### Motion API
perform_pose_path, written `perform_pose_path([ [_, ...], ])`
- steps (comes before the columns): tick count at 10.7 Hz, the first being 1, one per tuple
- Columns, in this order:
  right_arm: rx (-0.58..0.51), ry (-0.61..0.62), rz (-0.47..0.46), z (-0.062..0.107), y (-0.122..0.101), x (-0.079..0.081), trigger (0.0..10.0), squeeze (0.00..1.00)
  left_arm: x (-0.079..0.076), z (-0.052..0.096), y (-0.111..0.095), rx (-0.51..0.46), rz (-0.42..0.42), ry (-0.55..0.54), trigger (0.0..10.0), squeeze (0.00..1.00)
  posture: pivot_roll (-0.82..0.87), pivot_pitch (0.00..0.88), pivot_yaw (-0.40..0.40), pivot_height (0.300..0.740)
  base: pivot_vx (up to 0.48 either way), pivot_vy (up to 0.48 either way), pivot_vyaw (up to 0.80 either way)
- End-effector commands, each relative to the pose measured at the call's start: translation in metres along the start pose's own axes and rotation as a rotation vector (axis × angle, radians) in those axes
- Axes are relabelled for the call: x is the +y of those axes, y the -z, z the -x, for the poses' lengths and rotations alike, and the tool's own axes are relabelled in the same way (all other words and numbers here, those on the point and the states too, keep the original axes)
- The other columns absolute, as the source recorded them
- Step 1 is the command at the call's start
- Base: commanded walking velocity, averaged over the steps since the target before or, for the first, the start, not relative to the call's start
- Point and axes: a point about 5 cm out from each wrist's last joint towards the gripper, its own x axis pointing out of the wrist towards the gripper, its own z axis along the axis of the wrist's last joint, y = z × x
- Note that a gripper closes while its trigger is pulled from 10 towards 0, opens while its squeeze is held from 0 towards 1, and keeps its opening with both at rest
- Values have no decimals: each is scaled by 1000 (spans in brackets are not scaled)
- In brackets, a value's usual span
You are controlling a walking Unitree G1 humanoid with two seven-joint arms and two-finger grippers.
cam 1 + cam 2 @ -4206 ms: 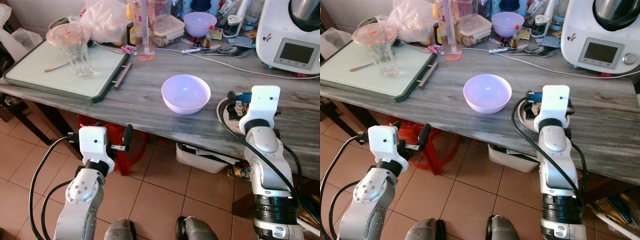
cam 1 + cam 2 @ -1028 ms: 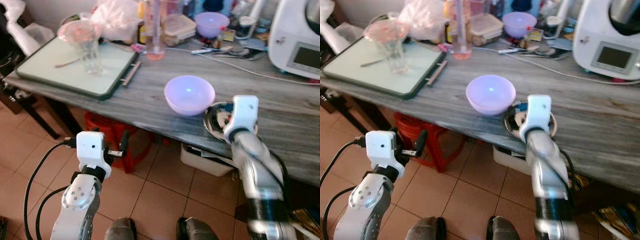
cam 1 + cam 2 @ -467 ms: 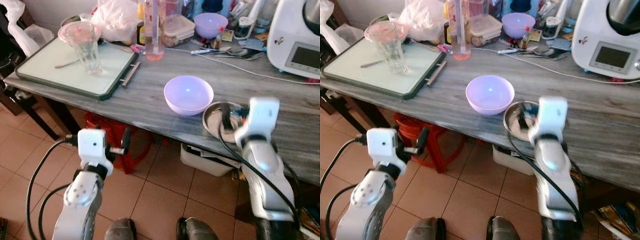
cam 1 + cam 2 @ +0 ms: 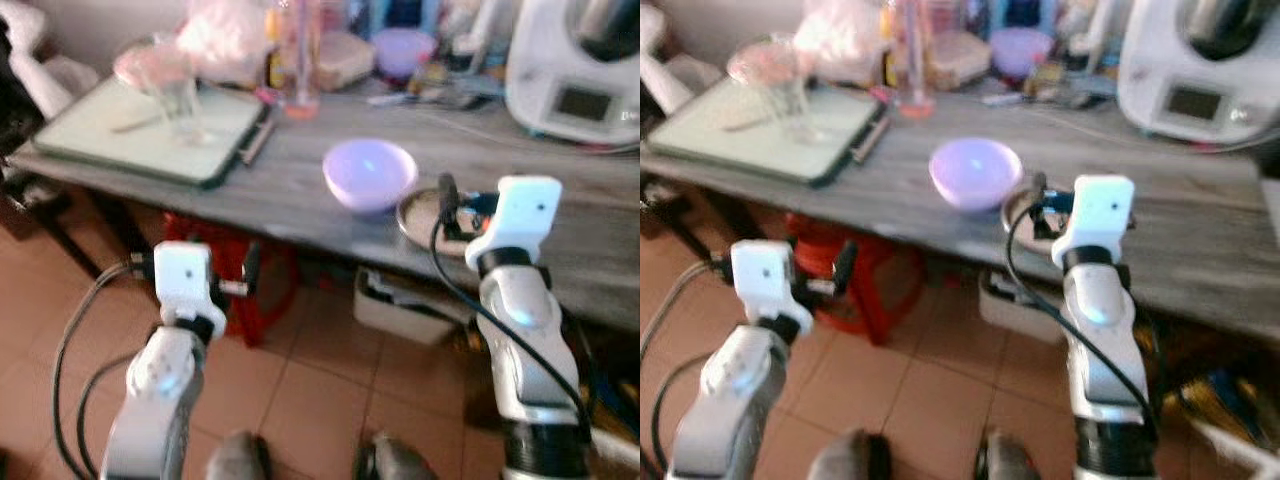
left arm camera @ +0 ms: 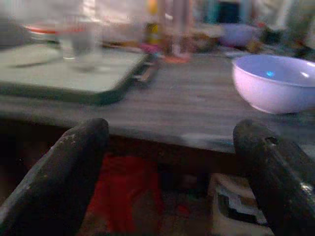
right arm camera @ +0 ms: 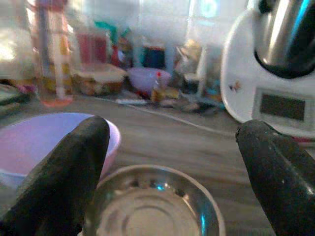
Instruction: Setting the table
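Right claw: the right claw (image 6: pixel 162 196), fingers spread wide and empty, hovers well above the steel dish (image 6: pixel 155 209), centre right of the head view.
Steel dish: sits at the counter (image 4: pixel 300 190) front edge, just beside the lilac bowl (image 4: pixel 369 174).
Left claw: the left claw (image 5: pixel 167 177), fingers apart, hangs near counter level at lower left, idle.
Doing it well: probably grip the dish rim with one finger inside, lifting level so it misses the bowl.
Caution: views are blurred; steady first.
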Motion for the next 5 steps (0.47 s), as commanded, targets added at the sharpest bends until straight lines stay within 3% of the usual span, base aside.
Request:
perform_pose_path([
  [1,14,-2,-5,2,4,2,10000,0,1,5,9,40,6,-12,10000,0,67,47,27,740,-266,0,0],
  [2,24,-5,-11,3,8,3,10000,0,0,6,12,49,7,-5,10000,0,66,34,26,740,-259,0,0],
  [3,22,-11,-12,2,9,6,10000,0,-2,4,13,50,14,-2,10000,0,62,27,29,740,-259,0,-488],
  [5,29,-13,-9,1,12,6,10000,0,-9,2,14,55,25,23,10000,0,55,33,31,740,-247,0,-788],
])
